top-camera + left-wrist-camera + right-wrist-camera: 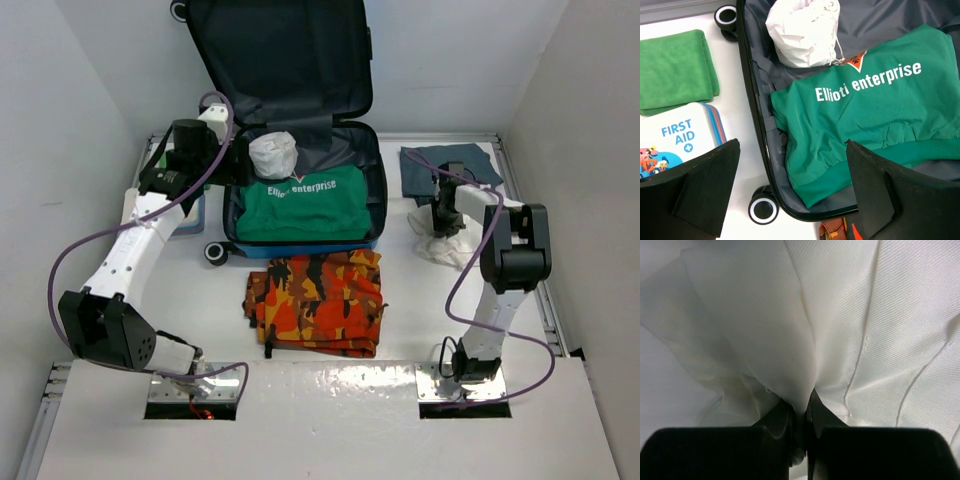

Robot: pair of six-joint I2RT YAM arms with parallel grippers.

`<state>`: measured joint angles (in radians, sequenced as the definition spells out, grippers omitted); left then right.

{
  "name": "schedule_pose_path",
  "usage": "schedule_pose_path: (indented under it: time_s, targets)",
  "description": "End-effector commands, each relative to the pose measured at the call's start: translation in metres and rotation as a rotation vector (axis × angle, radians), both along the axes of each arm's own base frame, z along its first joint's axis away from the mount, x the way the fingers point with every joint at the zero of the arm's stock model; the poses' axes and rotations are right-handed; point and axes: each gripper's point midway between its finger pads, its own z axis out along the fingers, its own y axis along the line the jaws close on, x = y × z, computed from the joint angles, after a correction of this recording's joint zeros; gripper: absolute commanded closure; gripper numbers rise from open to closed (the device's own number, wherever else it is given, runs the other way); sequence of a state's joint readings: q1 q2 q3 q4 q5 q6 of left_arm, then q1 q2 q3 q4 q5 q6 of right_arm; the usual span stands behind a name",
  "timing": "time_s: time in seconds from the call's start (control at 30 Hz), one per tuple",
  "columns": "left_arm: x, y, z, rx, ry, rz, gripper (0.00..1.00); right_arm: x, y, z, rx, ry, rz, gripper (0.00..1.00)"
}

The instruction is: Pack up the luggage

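1. The luggage (280,60) is laid open at the far centre of the table with its lid upright. A green shirt (305,205) and a white bundle (272,155) are already packed in it.
2. A white cloth (840,315), right of the case, is pinched between the closed fingers of the right gripper (800,407). Picking it up appears to be the step in hand.
3. Next, the cloth would need to be lifted and carried left over the case's right wall, where trailing folds could be caught on the rim.
4. The left gripper (792,147) is held spread and empty above the case's left wall.
5. Outside the case are seen an orange camouflage garment (318,300) on its near side, a grey folded garment (450,168) at the far right, and a first-aid box (677,137) and green towel (675,70) on the left.
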<state>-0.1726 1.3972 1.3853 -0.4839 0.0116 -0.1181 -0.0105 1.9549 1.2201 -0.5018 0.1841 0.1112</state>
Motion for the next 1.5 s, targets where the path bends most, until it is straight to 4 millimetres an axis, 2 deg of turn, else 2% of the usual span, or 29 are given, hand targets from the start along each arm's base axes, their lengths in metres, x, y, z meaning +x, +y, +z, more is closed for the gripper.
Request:
schedule_pose_path:
  time_s: [0.0,0.03,0.07,0.1,0.13,0.27,0.43,0.53,0.57,0.6,0.63,0.67,0.7,0.77,0.83,0.87,0.9,0.93,0.97,1.0,1.07,1.1,1.2,1.27,1.3,1.37,1.4,1.43,1.47]
  targets:
    - [0.007,0.0,0.019,-0.031,-0.048,0.005,0.1,-0.053,0.017,-0.027,0.122,0.176,0.022,1.0]
    - [0.007,0.0,0.019,-0.031,-0.048,0.005,0.1,-0.046,0.024,-0.01,0.176,0.119,0.027,1.0]
    - [0.007,0.0,0.019,-0.031,-0.048,0.005,0.1,-0.043,0.024,-0.003,0.176,0.103,0.027,1.0]
    - [0.008,0.004,0.019,-0.03,-0.048,0.014,0.1,-0.041,0.034,0.006,0.239,0.095,0.051,1.0]
    - [0.008,0.002,0.019,-0.034,-0.047,0.006,0.1,-0.028,0.038,0.031,0.266,0.02,0.064,1.0]
    - [0.008,0.002,0.019,-0.035,-0.047,0.006,0.1,0.01,0.057,0.106,0.367,-0.162,0.114,1.0]
    - [0.01,0.005,0.015,-0.037,-0.037,0.007,0.1,0.043,0.08,0.175,0.452,-0.325,0.177,1.0]
    - [0.011,0.008,0.013,-0.037,-0.037,0.016,0.1,0.058,0.091,0.197,0.476,-0.395,0.2,1.0]
    - [0.011,0.008,0.013,-0.037,-0.038,0.016,0.1,0.062,0.11,0.208,0.49,-0.413,0.241,1.0]
    - [0.012,0.008,0.009,-0.036,-0.029,0.016,0.1,0.076,0.115,0.224,0.493,-0.464,0.256,1.0]
    - [0.012,0.008,0.009,-0.036,-0.028,0.016,0.1,0.076,0.118,0.225,0.497,-0.464,0.256,1.0]
    - [0.013,0.012,0.009,-0.035,-0.029,0.026,0.1,0.088,0.132,0.245,0.507,-0.514,0.288,1.0]
    - [0.014,0.012,0.007,-0.035,-0.029,0.026,0.1,0.093,0.135,0.244,0.512,-0.515,0.287,1.0]
    - [0.014,0.014,0.007,-0.041,-0.028,0.024,0.1,0.114,0.153,0.258,0.531,-0.57,0.319,1.0]
    - [0.015,0.018,-0.001,-0.039,-0.01,0.035,0.1,0.121,0.174,0.261,0.537,-0.582,0.352,1.0]
    - [0.016,0.018,0.001,-0.04,-0.019,0.035,0.1,0.138,0.183,0.265,0.533,-0.603,0.366,1.0]
    - [0.016,0.022,-0.003,-0.038,-0.01,0.044,0.1,0.139,0.199,0.264,0.533,-0.601,0.389,1.0]
    - [0.016,0.022,-0.003,-0.046,-0.009,0.048,0.1,0.146,0.206,0.277,0.532,-0.638,0.407,1.0]
    - [0.015,0.022,-0.007,-0.045,0.001,0.049,0.1,0.159,0.213,0.266,0.529,-0.629,0.409,1.0]
    - [0.017,0.026,-0.005,-0.047,-0.01,0.058,0.1,0.158,0.232,0.267,0.53,-0.63,0.437,1.0]
    - [0.017,0.03,-0.009,-0.055,0.0,0.074,0.1,0.172,0.261,0.263,0.55,-0.646,0.461,1.0]
    - [0.018,0.028,-0.014,-0.059,0.013,0.065,0.1,0.177,0.266,0.269,0.549,-0.67,0.468,1.0]
    - [0.021,0.03,-0.017,-0.072,0.017,0.07,0.1,0.187,0.297,0.23,0.569,-0.634,0.458,1.0]
    - [0.023,0.03,-0.021,-0.071,0.026,0.071,0.1,0.191,0.31,0.221,0.612,-0.637,0.421,1.0]
    - [0.023,0.034,-0.021,-0.071,0.025,0.08,0.1,0.188,0.322,0.191,0.617,-0.582,0.409,1.0]
    - [0.023,0.034,-0.021,-0.071,0.025,0.08,0.1,0.192,0.327,0.175,0.637,-0.559,0.328,1.0]
    - [0.024,0.034,-0.025,-0.078,0.036,0.085,0.1,0.193,0.331,0.15,0.637,-0.522,0.303,1.0]
    - [0.024,0.035,-0.024,-0.084,0.037,0.083,0.1,0.198,0.335,0.15,0.67,-0.54,0.264,1.0]
    - [0.024,0.036,-0.024,-0.084,0.037,0.083,0.1,0.199,0.338,0.136,0.677,-0.525,0.25,1.0]
